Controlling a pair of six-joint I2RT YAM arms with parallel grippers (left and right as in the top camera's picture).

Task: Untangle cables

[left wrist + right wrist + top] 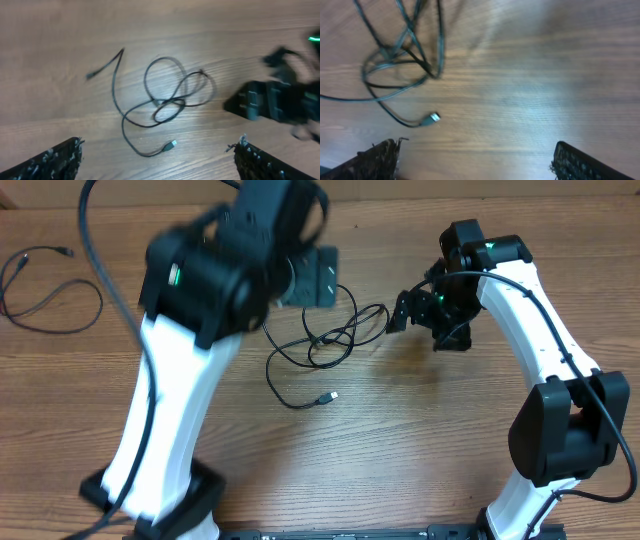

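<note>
Left wrist view: L gripper w/ jaws spread wide, clamped on nothing. Two black fingers at bottom corners, pads rough and jagged-edged. Hangs above the tangle, not touching it. R gripper likewise apart and empty, w/ same pair of dark textured pads at frame bottom. Sits just right of the tangle in overhead, tips toward it, no contact seen.

Next out, tangled cables: thin black flexible cord, approx mid-table between both grippers. Lies flat in several overlapping loops w/ a crossing at centre. Two loose ends seen: silver plug, flat metal tip, on the near side; dark plug at end of a straight tail. Can't tell if one cord or more in the bundle.

Second cable: also thin, black, one loose open loop w/ small connector at its end. Sits at far L edge of overhead, well apart from the tangle and from both grippers.

Table: light brown wood-grain top, matte, horizontal streaks.

Arms, count 2: L arm and R arm, smooth white shells, blocky black joints, thick black cords along each. L arm's upper part blurred in overhead. Small green lights on R arm's upper joints.
</note>
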